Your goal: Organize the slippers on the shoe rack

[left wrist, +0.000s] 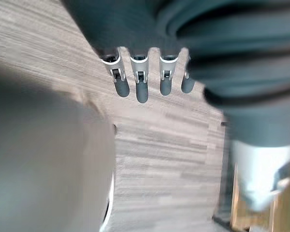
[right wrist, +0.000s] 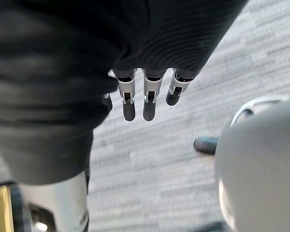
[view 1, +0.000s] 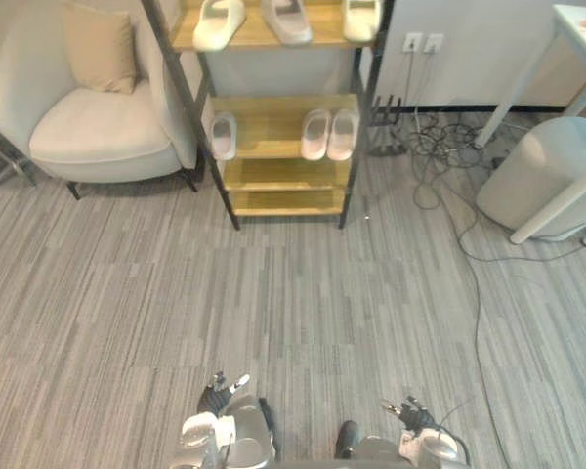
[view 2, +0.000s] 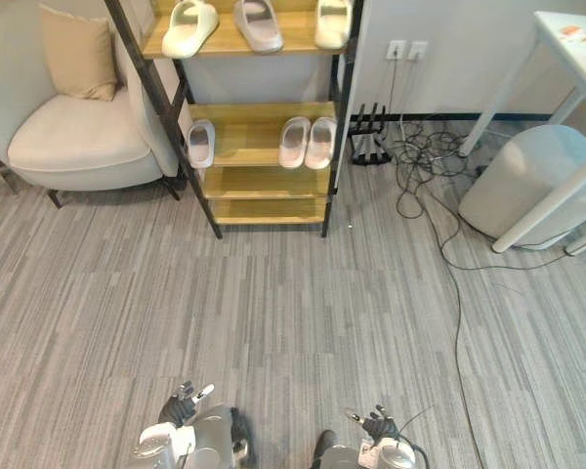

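Room: grey striped carpet runs from the robot to a pale wall with sockets
Shoe rack: stands against that wall, straight ahead and well apart from both hands; wooden shelves in a dark frame; its two lowest shelves are bare
Top shelf: cream slipper lies slanted at the left; greyish slipper in the middle; another cream slipper at the right
Middle shelf: single slipper alone at the left end; paired slippers touch side by side toward the right; all have their long axes running front to back
Left hand: low by the robot; fingers straight and hanging, holding nothing; roughly in line with the single slipper, so likely the nearer hand for it
Right hand: low as well; fingers straight, empty; sits right of the rack's right post
Approach: nothing within reach, I judge; the robot would have to close in first; the carpet between looks unobstructed
Surroundings: armchair with cushion just beside the rack's left post; tangled cables on the floor to its right; white table and a rounded grey container beyond them
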You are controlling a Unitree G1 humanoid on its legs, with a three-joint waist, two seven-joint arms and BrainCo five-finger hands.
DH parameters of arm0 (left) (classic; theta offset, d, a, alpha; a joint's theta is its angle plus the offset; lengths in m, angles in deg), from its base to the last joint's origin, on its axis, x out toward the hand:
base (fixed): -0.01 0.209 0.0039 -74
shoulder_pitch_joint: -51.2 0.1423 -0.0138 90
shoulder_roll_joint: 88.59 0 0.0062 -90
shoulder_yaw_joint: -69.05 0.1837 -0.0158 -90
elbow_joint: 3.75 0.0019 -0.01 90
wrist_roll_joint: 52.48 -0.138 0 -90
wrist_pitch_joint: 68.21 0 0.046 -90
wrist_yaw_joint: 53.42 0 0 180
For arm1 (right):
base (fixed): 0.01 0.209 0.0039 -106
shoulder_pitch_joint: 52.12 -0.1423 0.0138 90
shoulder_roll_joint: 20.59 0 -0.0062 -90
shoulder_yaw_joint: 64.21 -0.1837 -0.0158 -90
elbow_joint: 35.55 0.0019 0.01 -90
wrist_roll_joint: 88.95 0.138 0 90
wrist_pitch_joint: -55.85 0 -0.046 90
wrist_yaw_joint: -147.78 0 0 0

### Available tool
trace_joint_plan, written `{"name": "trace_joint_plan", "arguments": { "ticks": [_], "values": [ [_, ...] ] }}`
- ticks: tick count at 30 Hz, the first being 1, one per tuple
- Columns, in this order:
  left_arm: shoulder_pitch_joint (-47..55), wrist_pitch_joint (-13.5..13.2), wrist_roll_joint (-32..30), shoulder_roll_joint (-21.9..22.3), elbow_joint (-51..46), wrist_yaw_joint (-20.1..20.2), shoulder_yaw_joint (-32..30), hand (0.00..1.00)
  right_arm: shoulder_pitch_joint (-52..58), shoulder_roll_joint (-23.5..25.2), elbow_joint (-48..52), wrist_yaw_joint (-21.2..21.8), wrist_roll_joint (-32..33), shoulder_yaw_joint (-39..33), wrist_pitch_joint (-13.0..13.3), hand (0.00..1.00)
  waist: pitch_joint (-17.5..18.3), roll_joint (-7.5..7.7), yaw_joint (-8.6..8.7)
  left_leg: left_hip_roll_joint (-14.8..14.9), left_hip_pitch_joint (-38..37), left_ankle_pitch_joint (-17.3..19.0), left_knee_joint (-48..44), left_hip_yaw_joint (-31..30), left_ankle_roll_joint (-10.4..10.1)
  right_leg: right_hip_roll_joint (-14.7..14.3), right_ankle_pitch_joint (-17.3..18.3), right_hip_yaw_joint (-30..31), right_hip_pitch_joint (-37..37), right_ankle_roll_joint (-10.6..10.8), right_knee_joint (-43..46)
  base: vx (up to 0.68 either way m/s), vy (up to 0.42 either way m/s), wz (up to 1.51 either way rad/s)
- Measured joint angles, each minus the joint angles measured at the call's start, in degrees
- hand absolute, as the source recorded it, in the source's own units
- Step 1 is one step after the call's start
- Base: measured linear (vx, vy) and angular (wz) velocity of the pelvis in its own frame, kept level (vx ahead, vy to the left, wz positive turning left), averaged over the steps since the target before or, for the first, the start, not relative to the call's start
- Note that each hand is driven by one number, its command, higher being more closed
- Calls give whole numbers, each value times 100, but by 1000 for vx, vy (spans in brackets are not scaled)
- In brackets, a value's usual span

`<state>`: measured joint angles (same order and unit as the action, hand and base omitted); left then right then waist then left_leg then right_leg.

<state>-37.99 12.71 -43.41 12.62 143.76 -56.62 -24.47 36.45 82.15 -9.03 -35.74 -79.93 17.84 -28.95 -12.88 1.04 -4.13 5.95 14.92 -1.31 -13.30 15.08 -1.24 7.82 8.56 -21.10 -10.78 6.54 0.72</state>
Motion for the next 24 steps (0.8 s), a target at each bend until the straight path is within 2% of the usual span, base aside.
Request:
{"name": "trace_joint_plan", "arguments": {
  "ticks": [1, 2, 3, 5, 6, 7, 8, 9, 11, 12, 13, 14, 15, 16, 17, 18, 19, 20, 21, 22, 24],
  "values": [
    [-46, 0, 2, -94, 0, 3, -40, 0, -34, 110, -20, 5, -7, 18, 2, 0, -7, 189, 25, -99, 46, 208, -252, 1, 109, 117, -48, -26, -104, 80, -26, 620, 173, 37],
    [-53, 10, 7, -124, 22, 11, -119, 0, -29, 160, -43, 11, -8, 34, 13, 0, 23, 251, 33, -91, 114, 580, -692, -39, 173, 151, -103, -3, -171, 175, 152, 483, 150, 20],
    [-56, 12, 6, -112, 55, 3, -170, 0, -24, 153, -47, 11, -13, 35, 13, 0, 40, 232, 29, -35, 90, 836, -946, -30, 180, 209, -51, 41, -84, 253, 629, 450, 207, 3],
    [-56, 75, -4, -152, 172, 9, -102, 0, -8, 163, -33, 29, -15, 37, 12, 0, 52, 252, 46, -59, -340, 1254, -985, 0, 182, 733, 104, 227, 814, 634, 3179, 433, 226, -6],
    [-56, 105, -7, -192, 181, 7, -76, 0, -8, 152, -17, 38, -16, 36, 14, 0, 56, 280, 81, -103, -508, 1350, -963, -3, 208, 865, 127, 263, 1088, 691, 3964, 415, 153, 9],
    [-53, 113, -5, -220, 234, 3, -33, 0, 0, 125, -14, 41, -17, 37, 12, 0, 53, 281, 101, -152, -730, 1440, -904, -21, 231, 978, 172, 208, 1303, 623, 4579, 416, 96, 16],
    [-36, 116, -4, -249, 285, 1, 55, 0, 18, 82, -39, 48, -19, 37, 2, 0, 52, 281, 91, -217, -1177, 1508, -629, -39, 235, 1041, 369, -27, 1472, 301, 4976, 492, 89, 11],
    [16, 114, -4, -241, 280, 1, 76, 0, 34, 67, -34, 49, -27, 39, 6, 0, 55, 258, 102, -229, -1548, 1503, -323, -37, 228, 956, 546, -250, 1563, 69, 4831, 401, 59, 6],
    [40, 115, -5, -224, 283, 3, 155, 0, 32, 47, -9, 62, -27, 44, 17, 0, 61, 211, 129, -209, -1913, 1484, 30, -39, 197, 723, 730, -484, 1755, -134, 4161, 351, 1, 5],
    [-3, 117, -11, -199, 287, 7, 274, 0, 29, 10, 74, 66, -21, 40, 29, 0, 32, 155, 163, -174, -2108, 1464, 238, -80, 163, 511, 727, -542, 2024, -200, 3399, 406, -77, 24],
    [-63, 123, -12, -129, 290, 6, 294, 0, 41, -48, 166, 67, -4, 36, 27, 0, -14, 75, 220, -91, -2178, 1459, 356, -172, 155, 304, 520, -526, 2263, -302, 2590, 423, -127, 36],
    [-117, 125, -18, -72, 297, 8, 298, 0, 22, -104, 201, 65, 3, 8, 31, 0, -63, 12, 241, -27, -2272, 1459, 462, -230, 153, 147, 128, -474, 2419, -333, 1840, 454, -169, 42],
    [-131, 129, -55, -56, 309, 8, 299, 0, 18, -127, 210, 69, 10, -17, 30, 0, -81, 13, 254, 0, -2365, 1455, 534, -270, 125, 29, -338, -295, 2511, -306, 1140, 400, -171, 42],
    [-118, 130, -75, -66, 344, 8, 293, 0, 28, -120, 221, 70, 9, -36, 30, 0, -93, 38, 292, 10, -2453, 1485, 531, -316, -35, 8, -689, -158, 2526, -241, 721, 424, -221, 63],
    [-93, 134, -125, -88, 401, 11, 286, 0, 53, -121, 219, 70, 2, -37, 28, 0, -74, 101, 362, 16, -2640, 1639, 526, -390, -319, 16, -1092, 46, 2443, -272, 442, 358, -209, 63],
    [-77, 138, -135, -99, 405, 8, 279, 0, 51, -130, 208, 70, 3, -42, 24, 0, -56, 129, 374, 42, -2748, 1721, 528, -437, -429, 8, -1487, 140, 2377, -421, 514, 466, -259, 59],
    [-90, 160, -200, -8, 455, 11, 279, 0, 2, -187, 205, 78, -10, -54, 28, 0, -56, -155, 374, 328, -2916, 1775, 471, -498, -527, -184, -1388, 76, 2306, -625, 867, 384, -203, 36],
    [-90, 156, -232, 37, 459, 17, 284, 0, 2, -193, 202, 82, -9, -76, 33, 0, -40, -226, 375, 410, -2869, 1749, 325, -503, -564, -228, -1233, 22, 2301, -742, 962, 461, -250, 38],
    [-80, 151, -234, 131, 478, 16, 276, 0, 1, -211, 211, 95, 7, -147, 55, 0, -14, -356, 379, 612, -2648, 1743, -232, -542, -579, -310, -966, -102, 2261, -766, 1137, 441, -256, 35],
    [-116, 154, -234, 140, 510, 16, 278, 0, 3, -251, 204, 95, 0, -153, 55, 0, -11, -418, 384, 790, -2352, 1705, -965, -631, -649, -387, -827, -221, 2121, -773, 1149, 531, -303, 34],
    [-130, 168, -233, 148, 491, 19, 270, 0, 29, -243, 165, 94, 1, -142, 49, 0, -30, -466, 374, 1093, -1903, 1485, -2237, -708, -992, -531, -708, -270, 1763, -885, 1025, 458, -205, 19]
  ]
}}
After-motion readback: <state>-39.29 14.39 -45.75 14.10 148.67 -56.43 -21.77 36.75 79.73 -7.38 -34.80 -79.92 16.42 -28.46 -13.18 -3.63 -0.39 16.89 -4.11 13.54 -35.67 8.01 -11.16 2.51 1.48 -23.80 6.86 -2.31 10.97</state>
